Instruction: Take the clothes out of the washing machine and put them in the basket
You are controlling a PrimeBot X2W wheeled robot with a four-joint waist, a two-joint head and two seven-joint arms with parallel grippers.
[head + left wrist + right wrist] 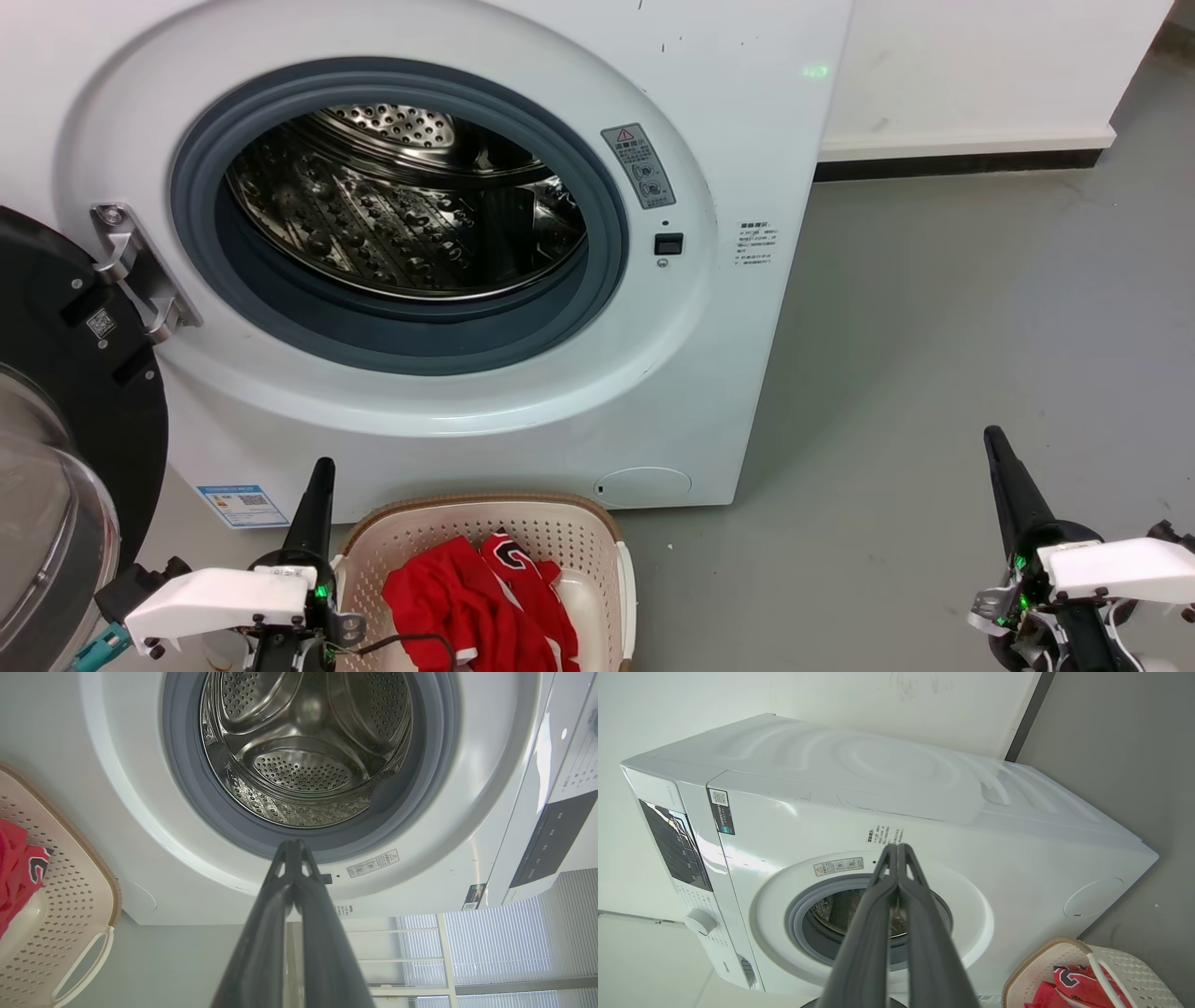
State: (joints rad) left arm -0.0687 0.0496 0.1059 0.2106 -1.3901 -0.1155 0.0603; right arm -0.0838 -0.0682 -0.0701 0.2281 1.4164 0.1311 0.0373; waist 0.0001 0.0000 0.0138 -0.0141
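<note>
Laundry: red clothes (485, 597) in basket (485, 501), before washer (728, 373)
Pincers: left gripper (323, 467), right gripper (991, 437) both pressed together (empty)
Head view: door (84, 373) open
Left wrist: blinds (495, 938)
Right wrist: knob (699, 921)
Floor (934, 373): grey

basket (485, 502) near end cut off at btm edge, clothes (467, 597) too, door (84, 373) cropped at left, sticker (639, 165) txt unreadable

A smooth grey floor (934, 327) meets a scuffed white wall (980, 65) along a dark baseboard (962, 164). Pale window blinds (495, 942) glow brightly.
</note>
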